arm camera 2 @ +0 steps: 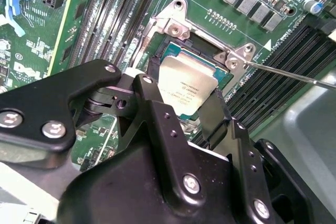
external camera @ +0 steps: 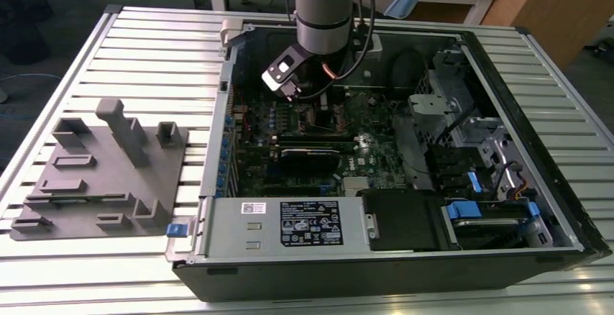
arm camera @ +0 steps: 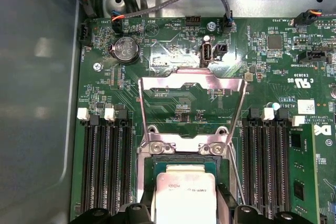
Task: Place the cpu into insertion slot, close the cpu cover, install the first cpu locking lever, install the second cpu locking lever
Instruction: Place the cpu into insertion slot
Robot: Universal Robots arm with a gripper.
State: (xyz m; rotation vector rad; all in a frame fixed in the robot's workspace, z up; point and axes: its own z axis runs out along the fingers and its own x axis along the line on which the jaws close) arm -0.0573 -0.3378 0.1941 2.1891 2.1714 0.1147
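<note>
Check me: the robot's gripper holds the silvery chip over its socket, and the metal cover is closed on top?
Not closed. In the first wrist view the cpu cover is swung open, away from the insertion slot; the gripper does hold the cpu over it.

The ribbed silver table (external camera: 144,49) carries two things directly: the open black computer case (external camera: 384,272), sitting beneath and all around my claw (external camera: 305,93) — and a grey moulded fixture block (external camera: 101,171), well apart from my claw, toward the exterior view's left.
</note>
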